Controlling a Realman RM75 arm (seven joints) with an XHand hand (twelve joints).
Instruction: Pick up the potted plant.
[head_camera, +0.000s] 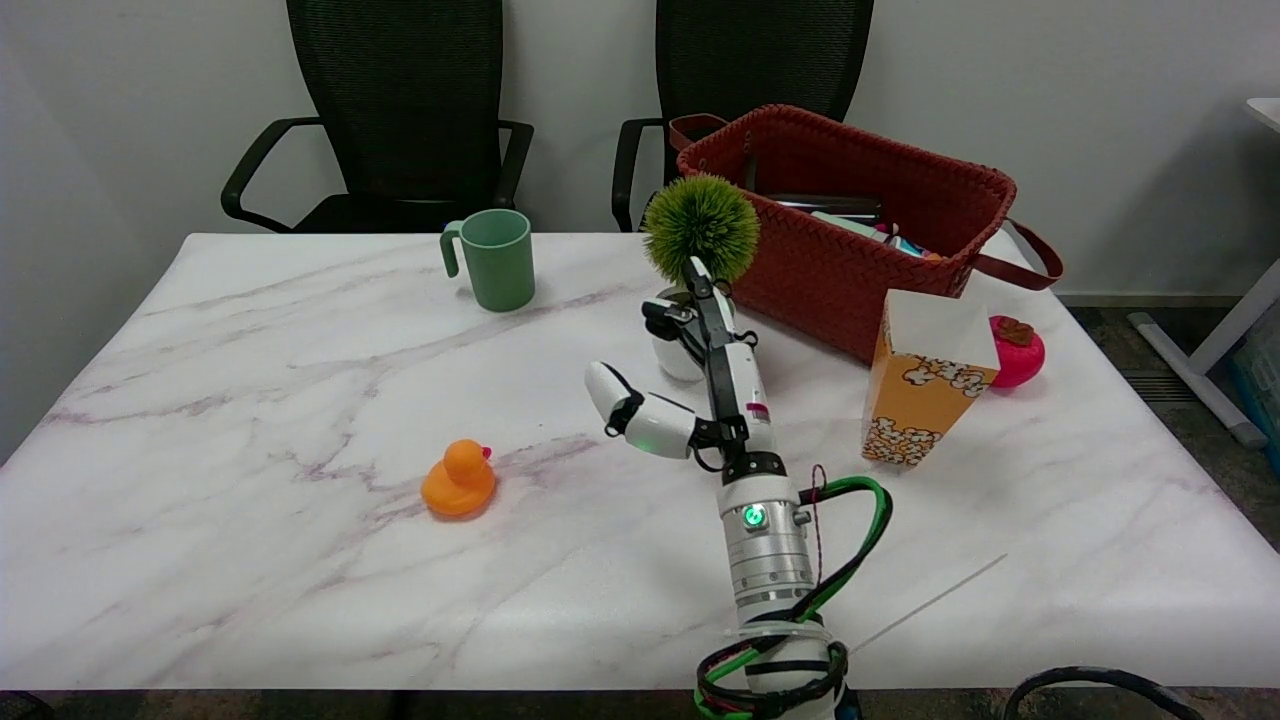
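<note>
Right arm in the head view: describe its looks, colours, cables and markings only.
The right hand is white with black links between segments and a small magenta label on its back. Below it sits a ribbed silver wrist cylinder with a glowing green light. Green and black cables loop alongside it.

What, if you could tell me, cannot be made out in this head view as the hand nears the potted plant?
- Potted plant: most of its white pot is hidden behind the right hand, so contact cannot be judged.
- Red basket: its contents are mostly masked by its wall.
- Pink object: partly hidden behind the popcorn box.
</note>
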